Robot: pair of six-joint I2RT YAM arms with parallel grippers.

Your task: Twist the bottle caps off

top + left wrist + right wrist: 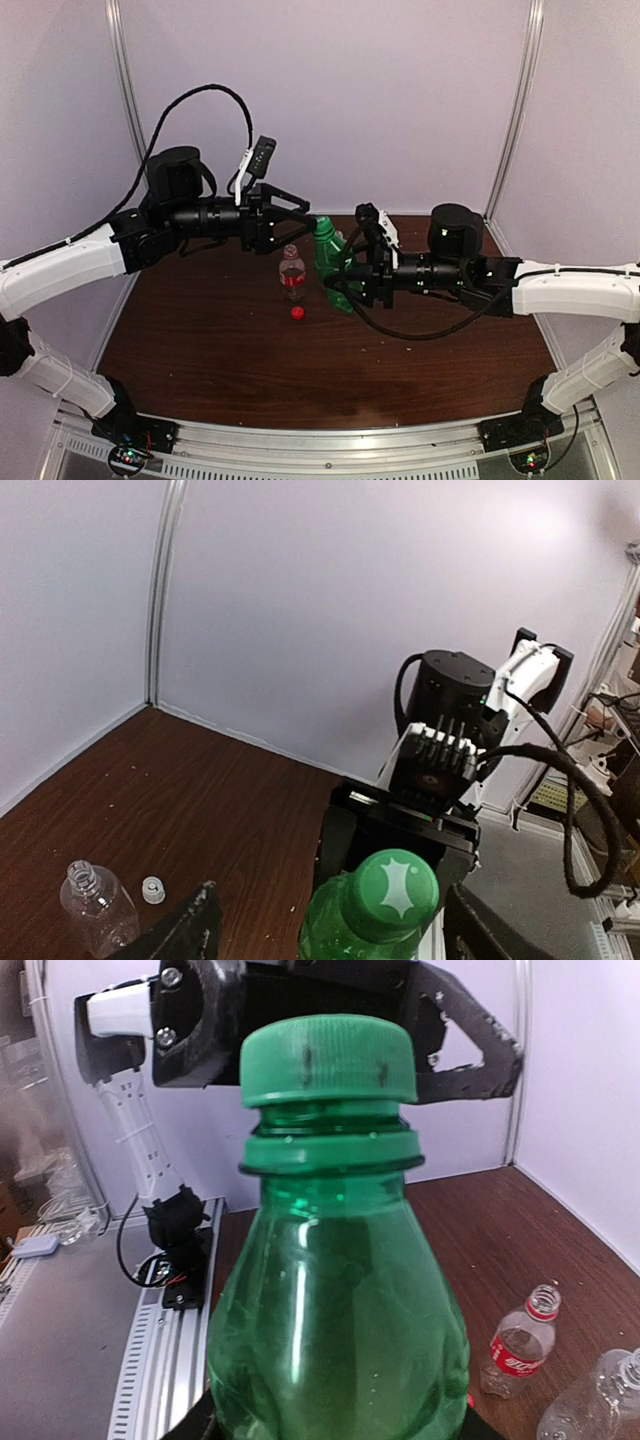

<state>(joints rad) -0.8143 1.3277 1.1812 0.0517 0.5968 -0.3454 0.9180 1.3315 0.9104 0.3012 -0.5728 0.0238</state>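
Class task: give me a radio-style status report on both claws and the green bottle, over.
Left claw open, flanking green cap. Right claw shut on green bottle, cap on. Nothing blocking; red-label bottle, red cap stand apart.

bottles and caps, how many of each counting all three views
bottles: 3 (green bottle, red-label bottle, wide clear bottle)
caps: 3 (green cap on its bottle, red cap and white cap loose on the table)
total: 6
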